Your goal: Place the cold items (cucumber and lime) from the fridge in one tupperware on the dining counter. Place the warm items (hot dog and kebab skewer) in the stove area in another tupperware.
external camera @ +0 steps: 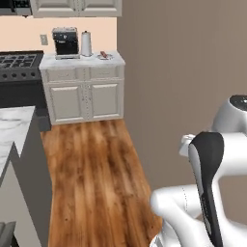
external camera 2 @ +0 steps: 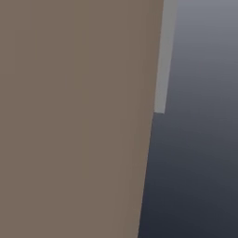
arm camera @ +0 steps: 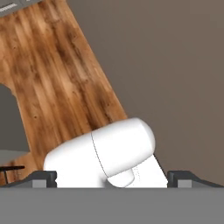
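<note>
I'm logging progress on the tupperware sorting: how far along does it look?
Nothing looks done. The open gripper holds nothing, over wood floor. A small reddish item sits on a plate on the far marble counter beside the stove. All four foods remain unsorted.

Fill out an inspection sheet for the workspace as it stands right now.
Surface: white marble counter over cream cabinets beside the black stove; a corner of the dining counter at left.
Job's things: a small plate with a reddish item on the far counter, too small to identify.
Clutter: coffee machine, white paper towel roll.
Grippers: gripper jaws wide open, empty.
Cables: nothing seen.
Surroundings: wood floor, brown wall.
</note>
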